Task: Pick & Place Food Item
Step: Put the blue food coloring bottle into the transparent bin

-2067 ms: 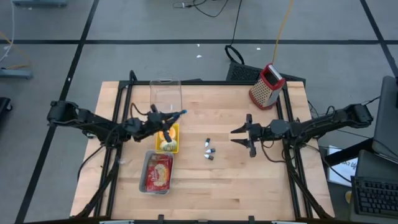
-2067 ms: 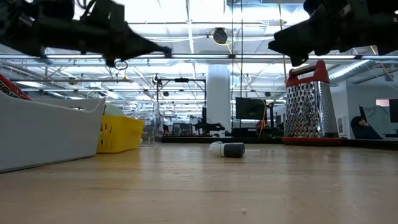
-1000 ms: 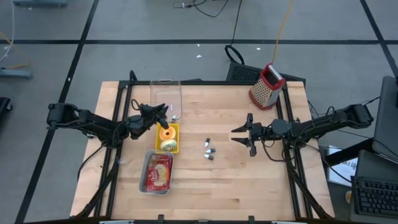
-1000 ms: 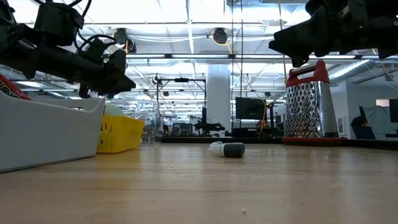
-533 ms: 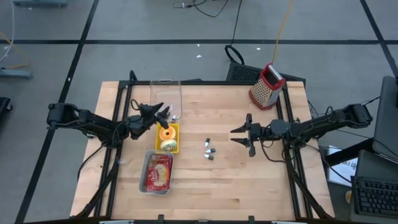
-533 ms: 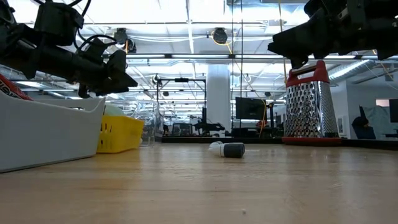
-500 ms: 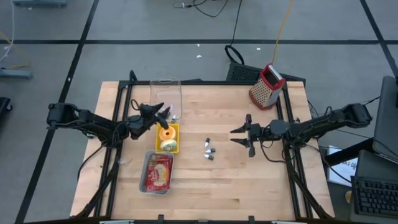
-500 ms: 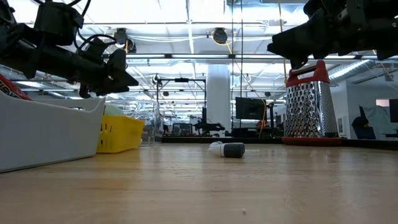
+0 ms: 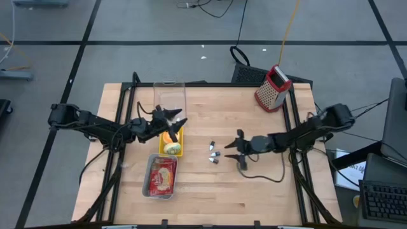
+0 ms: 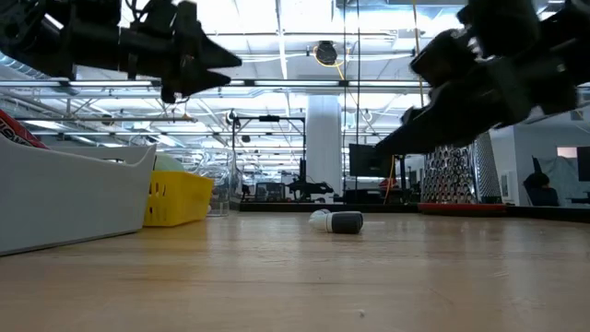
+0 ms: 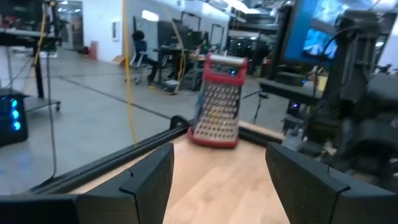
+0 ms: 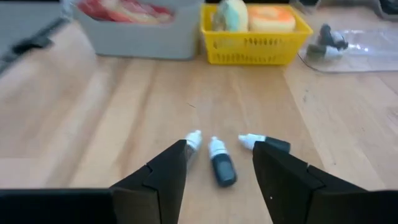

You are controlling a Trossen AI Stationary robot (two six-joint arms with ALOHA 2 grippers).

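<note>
A yellow basket (image 9: 173,145) holds an orange food item (image 12: 271,17) and a pale green one (image 12: 231,15). My left gripper (image 9: 176,117) hangs open just above the basket's far end, holding nothing; its wrist view looks across the table to the red grater (image 11: 217,102). My right gripper (image 9: 234,150) is open and low over the table. It stands just right of three small bottles (image 12: 221,165) that lie on the wood in front of its fingers.
A grey tray (image 9: 160,177) with a red packet lies near the basket, toward the near edge. A clear container (image 9: 169,95) sits beyond the basket. The red grater (image 9: 273,88) stands at the far right. Bare wood lies at the table's middle and near side.
My left gripper has opened and drifted a little toward the table's right, above the basket. My right gripper has travelled toward the table's left and sunk lower, ending next to the small bottles.
</note>
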